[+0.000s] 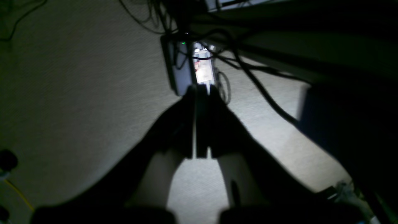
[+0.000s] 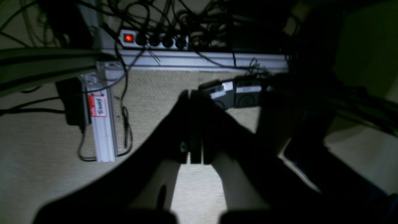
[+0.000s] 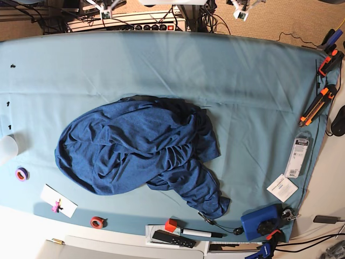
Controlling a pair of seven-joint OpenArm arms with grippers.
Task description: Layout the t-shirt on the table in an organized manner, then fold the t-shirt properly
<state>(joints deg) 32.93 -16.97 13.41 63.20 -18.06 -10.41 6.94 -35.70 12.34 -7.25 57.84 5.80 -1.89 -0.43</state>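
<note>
While the t-shirt point(image 3: 141, 147) is still sitting in a crumpled heap, nothing of the task is looking done: no layout, no fold. It is lying bunched near the middle of the bench point(image 3: 248, 81), skewed toward the left half in the base view, with one twisted tail of fabric trailing toward the near-right edge by the blue box point(image 3: 260, 222). No sleeve, hem or collar is reading cleanly from that view, so the whole job is remaining: spreading flat, squaring up, then folding. Neither arm is showing over the bench in the base view; only bits of white hardware are peeking in along the top edge. Both wrist cameras are looking down past the bench at carpeted floor and cabling, so my read is both arms are moving off the work surface, pointing downward. The left pincer point(image 1: 199, 88) is clenched, jaws pressed together, nothing between them, aiming at a small lit device on the floor. The right pincer point(image 2: 192, 93) is likewise clenched and gripping nothing, hanging above the floor near a power strip point(image 2: 154, 39) and an aluminium rail point(image 2: 102, 124). Both are staying well apart from the t-shirt.
</note>
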